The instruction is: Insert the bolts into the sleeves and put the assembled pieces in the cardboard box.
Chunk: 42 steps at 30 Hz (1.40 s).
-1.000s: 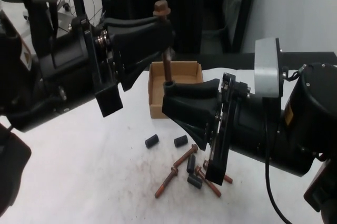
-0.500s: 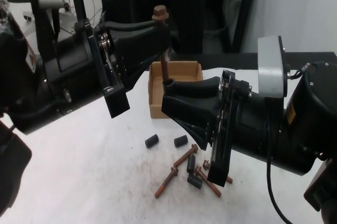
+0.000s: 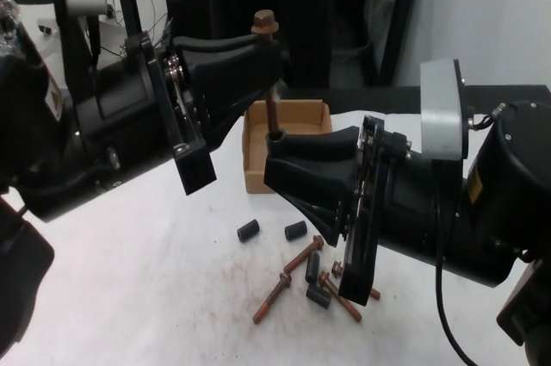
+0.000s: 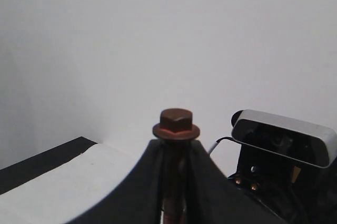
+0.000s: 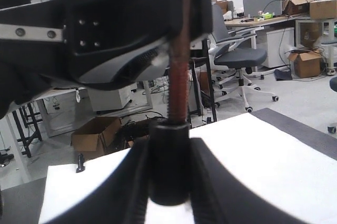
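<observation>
Left end effector (image 3: pixel 270 56) grasps the bolt (image 4: pixel 176 125), right end effector (image 3: pixel 282 152) the sleeve (image 5: pixel 168 166), above the box (image 3: pixel 256 179); I should lower coaxially.

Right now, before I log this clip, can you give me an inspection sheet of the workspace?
Surface: white-covered bench.
Job's things: rusty brown hex-head bolt upright, threaded shank at the mouth of a black cylindrical sleeve; open cardboard box beyond them; loose rusty bolts and black sleeves on the bench.
Clutter: nothing seen.
Grippers: left jaws shut on the bolt; right jaws shut on the sleeve.
Cables: black cable along the right arm.
Surroundings: grey office chairs, desks.
</observation>
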Motion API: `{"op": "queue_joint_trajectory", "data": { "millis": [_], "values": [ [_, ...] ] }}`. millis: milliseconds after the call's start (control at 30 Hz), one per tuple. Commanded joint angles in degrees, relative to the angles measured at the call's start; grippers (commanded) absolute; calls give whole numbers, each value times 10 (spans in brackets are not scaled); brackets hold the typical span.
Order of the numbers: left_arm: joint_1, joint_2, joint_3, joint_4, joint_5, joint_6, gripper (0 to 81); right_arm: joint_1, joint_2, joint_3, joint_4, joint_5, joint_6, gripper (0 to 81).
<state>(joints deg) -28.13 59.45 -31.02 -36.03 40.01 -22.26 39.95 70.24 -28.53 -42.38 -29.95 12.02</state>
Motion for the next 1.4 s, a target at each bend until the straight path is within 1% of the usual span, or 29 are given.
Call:
{"op": "queue_joint_trajectory", "data": {
  "millis": [0,500,700,900,1067,1367],
  "values": [
    [-3,-6,-1,-7,-1,0,0,1,-5,-7,1,-4,0,8],
    [-2,-6,-1,-6,-1,0,0,1,-5,-7,-17,-4,0,8],
    [-2,-6,-1,-6,-1,-2,0,1,-5,-7,-14,-4,-27,8],
    [-2,-6,-1,-6,-1,-10,0,1,-5,-7,-14,1,-28,8],
    [-2,-6,-1,-6,6,-35,0,1,-5,-7,-14,14,-31,8],
    [-2,-6,-1,-6,13,-35,0,1,-5,-7,-15,14,-41,8]
  ]
}}
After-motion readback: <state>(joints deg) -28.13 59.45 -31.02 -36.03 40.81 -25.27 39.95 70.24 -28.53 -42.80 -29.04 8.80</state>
